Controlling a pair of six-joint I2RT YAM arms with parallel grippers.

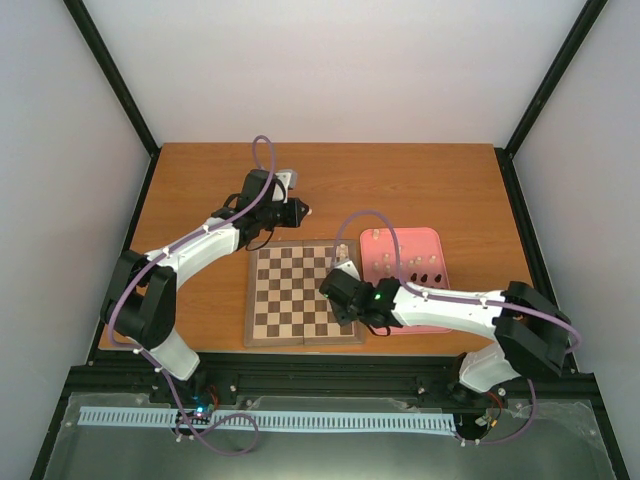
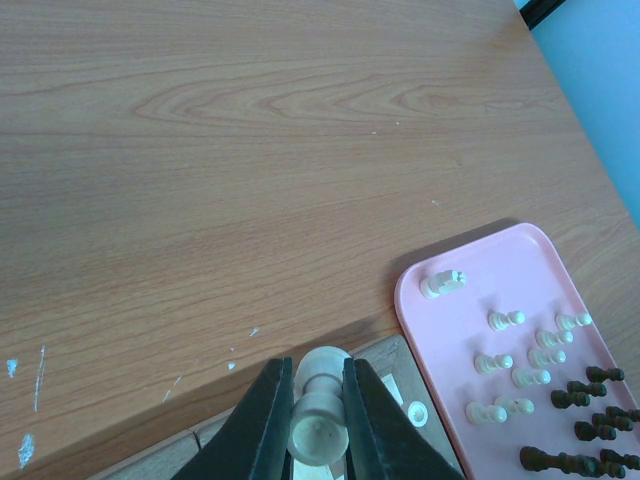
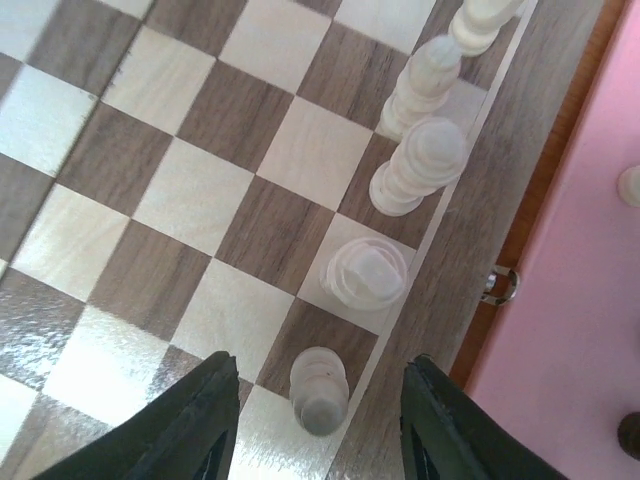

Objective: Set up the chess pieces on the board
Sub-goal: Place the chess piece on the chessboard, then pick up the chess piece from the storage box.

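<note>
The board lies at the table's middle. My left gripper hovers past the board's far edge, shut on a cream chess piece held between its fingers. My right gripper is open over the board's right edge column. A cream piece stands free between its fingers, touching neither. Several more cream pieces stand in a line along that same column. Other cream pieces and dark pieces lie on the pink tray.
The pink tray sits right of the board, close against its border, where a small metal clasp sticks out. Bare wooden table stretches beyond the board. Black frame posts stand at the table's far corners.
</note>
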